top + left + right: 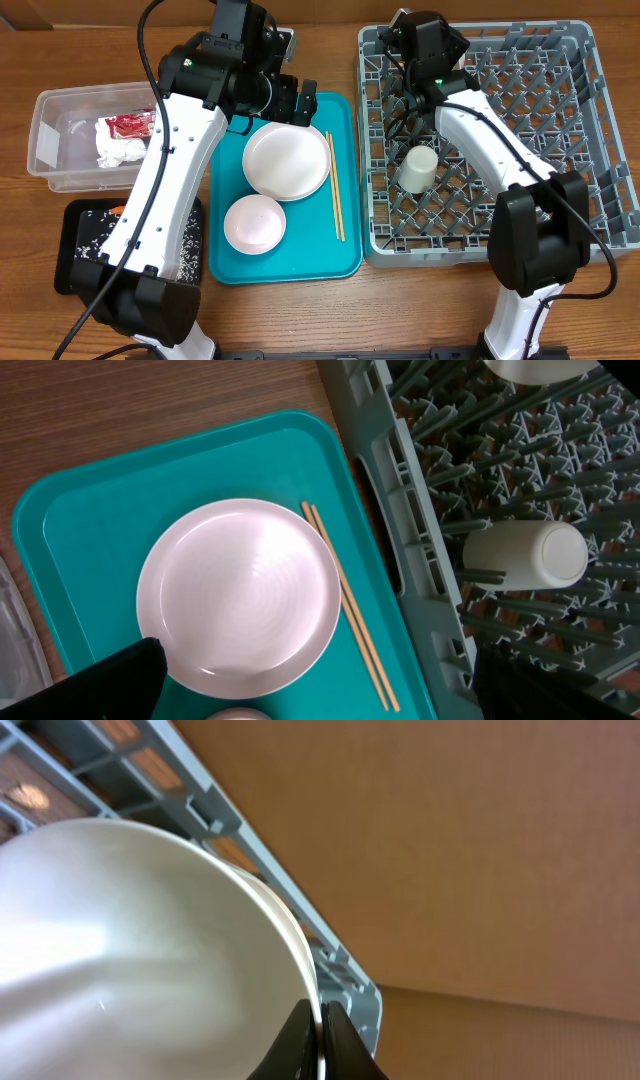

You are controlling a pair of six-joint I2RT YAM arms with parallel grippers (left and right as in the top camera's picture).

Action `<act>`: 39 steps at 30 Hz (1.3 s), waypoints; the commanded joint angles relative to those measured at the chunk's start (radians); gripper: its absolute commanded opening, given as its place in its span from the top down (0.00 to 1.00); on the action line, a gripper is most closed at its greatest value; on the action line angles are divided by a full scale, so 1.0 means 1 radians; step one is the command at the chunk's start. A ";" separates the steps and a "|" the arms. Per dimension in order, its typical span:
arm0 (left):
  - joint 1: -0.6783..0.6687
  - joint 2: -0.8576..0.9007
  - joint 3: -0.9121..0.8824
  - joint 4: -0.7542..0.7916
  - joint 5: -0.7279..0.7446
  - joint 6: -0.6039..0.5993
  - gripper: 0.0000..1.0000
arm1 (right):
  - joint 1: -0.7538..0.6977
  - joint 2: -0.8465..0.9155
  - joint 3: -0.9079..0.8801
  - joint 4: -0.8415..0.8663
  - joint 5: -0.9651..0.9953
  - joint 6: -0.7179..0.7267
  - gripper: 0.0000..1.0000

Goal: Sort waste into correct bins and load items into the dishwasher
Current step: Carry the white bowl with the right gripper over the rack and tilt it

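Overhead, my left gripper (297, 103) hangs with its fingers spread wide over the far edge of the teal tray (340, 255); the plate (287, 160) lies at its 6 o'clock, the chopsticks (336, 200) at 5, and a smaller dish (253, 222) past the plate at 7. My right gripper (320, 1038) is pinched on the thin rim of a white bowl (130, 940) beside the rim of the rack (560, 120), with a cup (420, 168) standing upside down among the pegs at 6 o'clock. At the teal tray's 9 o'clock the tub (50, 140) holds the wrapper (127, 125) and napkins (118, 152), and the black tray (80, 240) sits at 8.
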 commanded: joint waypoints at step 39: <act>0.004 -0.013 0.016 0.000 -0.010 0.015 0.00 | 0.017 0.002 -0.089 0.113 0.048 -0.179 0.96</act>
